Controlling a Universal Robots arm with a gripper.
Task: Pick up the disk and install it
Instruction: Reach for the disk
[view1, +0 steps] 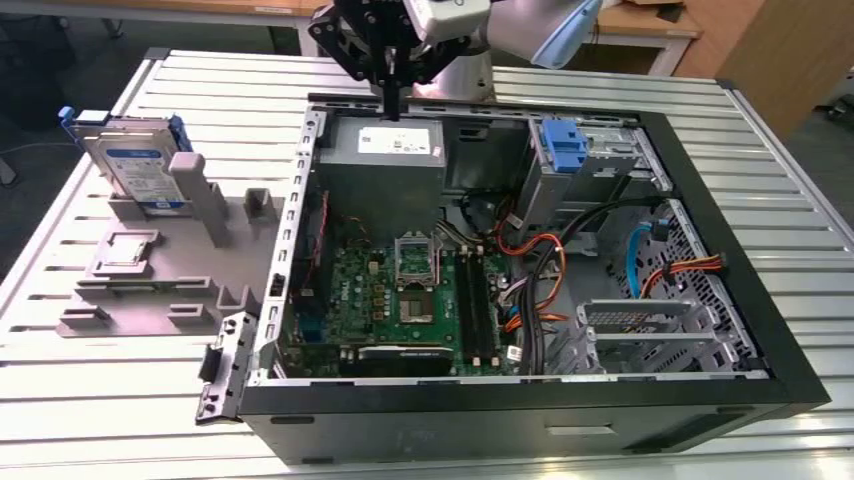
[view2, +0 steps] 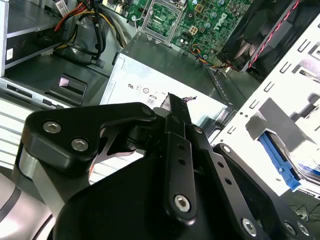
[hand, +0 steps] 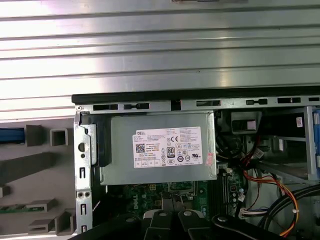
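The hand (view1: 391, 108) is hovering clenched and empty over the power supply (view1: 384, 148); the disk (view1: 138, 165) is leaning in its grey holder (view1: 160, 270) on the worktop (view1: 80, 360), well toward the exterior view's left.

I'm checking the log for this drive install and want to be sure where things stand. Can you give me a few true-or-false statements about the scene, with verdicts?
1. The disk stands in the grey holder, outside the computer case. True.
2. The pincer is shut on the disk. False: it is shut on nothing and hangs by the power-supply box, well apart from the disk.
3. The case is open, and its motherboard shows. True.
4. The disk is on the exterior view's right. False: it is on that view's left, beside the case.
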